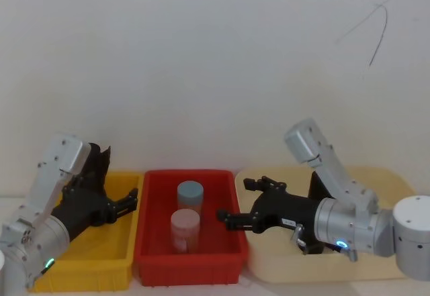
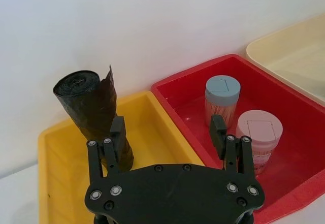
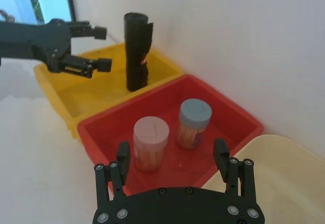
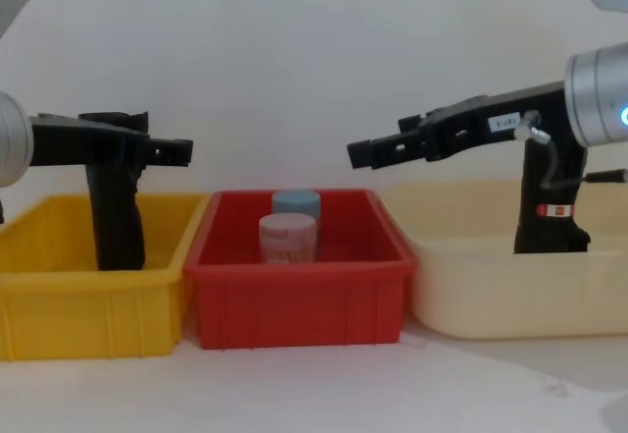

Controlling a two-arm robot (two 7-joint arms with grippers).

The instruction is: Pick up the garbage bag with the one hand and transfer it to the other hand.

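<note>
Fingers (image 2: 118, 132) open on both: left gripper (image 1: 132, 201) near upright garbage bag (image 3: 136, 51) in yellow bin (image 1: 87, 269), right gripper (image 1: 235, 200) over red bin (image 1: 188, 269).

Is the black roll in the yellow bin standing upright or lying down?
Upright. The black roll stands on its end in the yellow bin, top above the rim; the left gripper hovers open beside it.

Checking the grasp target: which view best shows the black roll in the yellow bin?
Right wrist view: the garbage bag stands whole, unblocked. Left wrist view: the left pincer overlaps its base. Chest and head views: partly behind that arm.
</note>
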